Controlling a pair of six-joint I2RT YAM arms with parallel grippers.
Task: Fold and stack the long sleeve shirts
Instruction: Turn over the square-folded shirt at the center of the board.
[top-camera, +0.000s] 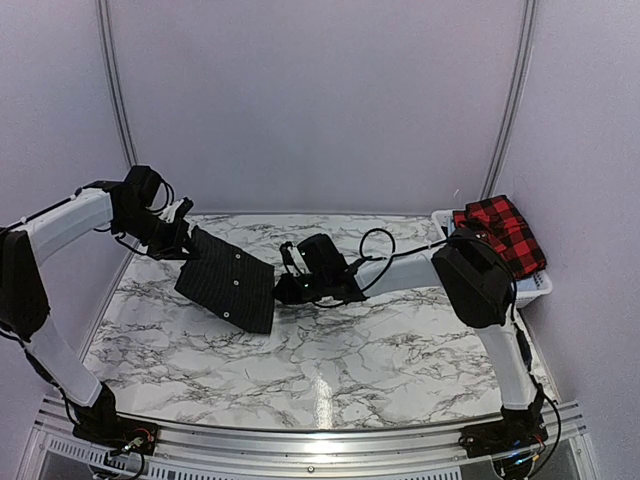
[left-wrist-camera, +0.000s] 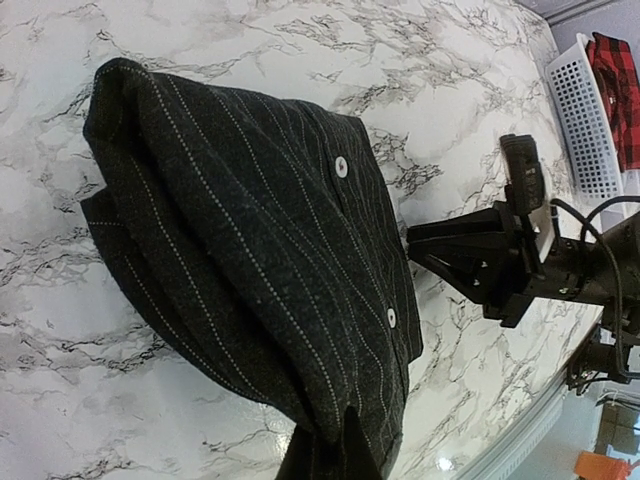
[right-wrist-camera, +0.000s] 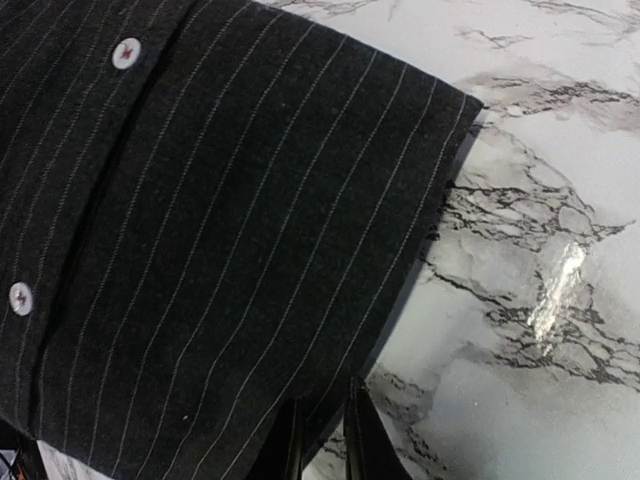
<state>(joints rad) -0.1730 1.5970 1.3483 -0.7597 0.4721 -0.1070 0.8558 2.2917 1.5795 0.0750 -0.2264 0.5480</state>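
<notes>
My left pincer (top-camera: 183, 240) is clamped on the far-left corner of the black shirt (top-camera: 228, 282), which slopes down to the table (top-camera: 350, 370), well back from the near edge. My right pincer (right-wrist-camera: 322, 405) sits nearly closed at its right edge; whether it holds cloth I cannot tell. The red checked shirt (top-camera: 502, 232) lies on the basket (top-camera: 537, 287), far right.

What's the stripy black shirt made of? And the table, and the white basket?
Stripy black shirt: soft woven cloth, matte and fuzzy-looking, draping in folds.
Table: marble-look top, glossy with light glare; maybe only a printed surface.
White basket: probably plastic, rigid lattice of holes.
</notes>
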